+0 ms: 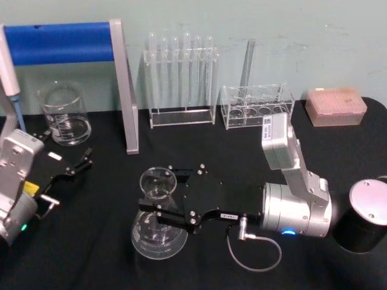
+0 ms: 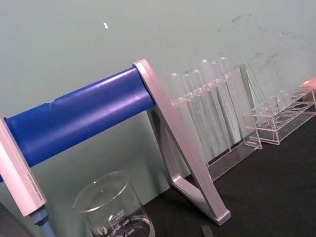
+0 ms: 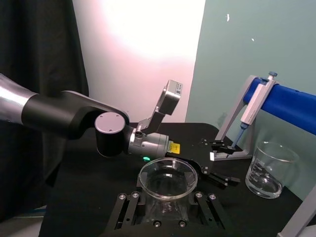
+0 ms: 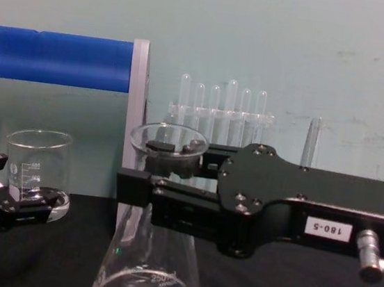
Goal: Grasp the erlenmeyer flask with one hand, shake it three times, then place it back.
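Observation:
The erlenmeyer flask (image 1: pixel 158 232) is clear glass and is held upright above the black table, left of centre at the front. My right gripper (image 1: pixel 159 191) reaches in from the right and is shut on the flask's neck just under the flared rim (image 4: pixel 169 139), one finger on each side (image 3: pixel 168 200). The chest view shows the cone widening below the fingers (image 4: pixel 149 264); I cannot tell whether the base touches the table. My left gripper (image 1: pixel 68 172) rests open and empty at the left edge, near the beaker (image 1: pixel 65 115).
A blue-barred pipette stand (image 1: pixel 60 42) stands at the back left. A test tube rack (image 1: pixel 180 78), a lower clear rack (image 1: pixel 257 106) and a tip box (image 1: pixel 335 106) line the back. The black cylinder with a silver lid (image 1: pixel 366 214) at the right is a joint of my right arm.

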`<move>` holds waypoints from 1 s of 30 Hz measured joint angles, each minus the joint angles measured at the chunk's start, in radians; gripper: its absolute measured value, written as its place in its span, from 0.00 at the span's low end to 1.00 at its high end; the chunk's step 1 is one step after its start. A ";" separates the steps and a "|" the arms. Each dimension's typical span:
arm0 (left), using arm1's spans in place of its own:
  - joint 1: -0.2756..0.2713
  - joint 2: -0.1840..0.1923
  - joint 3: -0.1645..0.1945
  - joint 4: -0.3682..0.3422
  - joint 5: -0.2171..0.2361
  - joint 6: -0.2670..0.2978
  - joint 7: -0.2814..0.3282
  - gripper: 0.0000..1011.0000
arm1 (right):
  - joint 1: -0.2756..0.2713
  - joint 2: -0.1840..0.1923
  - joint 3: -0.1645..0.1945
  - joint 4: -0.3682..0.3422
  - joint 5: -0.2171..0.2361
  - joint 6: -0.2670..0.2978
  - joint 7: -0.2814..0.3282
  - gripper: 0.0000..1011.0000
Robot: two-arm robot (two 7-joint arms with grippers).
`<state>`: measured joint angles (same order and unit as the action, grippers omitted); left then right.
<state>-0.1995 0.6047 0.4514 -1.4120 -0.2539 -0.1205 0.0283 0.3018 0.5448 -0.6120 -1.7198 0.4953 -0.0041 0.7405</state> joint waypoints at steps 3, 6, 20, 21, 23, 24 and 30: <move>0.000 0.000 0.000 0.000 0.000 0.000 0.000 0.99 | 0.003 0.004 -0.006 0.000 0.007 -0.002 -0.001 0.44; 0.000 0.000 0.000 0.000 0.000 0.000 0.000 0.99 | 0.006 0.003 -0.008 0.003 0.012 -0.002 -0.018 0.44; 0.000 0.000 0.000 0.000 0.000 0.000 0.000 0.99 | 0.006 -0.091 0.055 0.062 -0.033 0.126 -0.320 0.44; 0.000 0.000 0.000 0.000 0.000 0.000 0.000 0.99 | 0.006 -0.106 0.067 0.071 -0.040 0.138 -0.353 0.44; 0.000 0.000 0.000 0.000 0.000 0.000 0.000 0.99 | 0.006 -0.120 0.078 0.082 -0.049 0.150 -0.385 0.44; 0.000 0.000 0.000 0.000 0.000 0.000 0.000 0.99 | 0.006 -0.136 0.091 0.093 -0.057 0.162 -0.421 0.45; 0.000 0.000 0.000 0.000 0.000 0.000 0.000 0.99 | 0.007 -0.185 0.135 0.128 -0.091 0.185 -0.528 0.44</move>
<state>-0.1995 0.6047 0.4514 -1.4120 -0.2539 -0.1205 0.0283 0.3085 0.3601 -0.4766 -1.5915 0.4045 0.1806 0.2129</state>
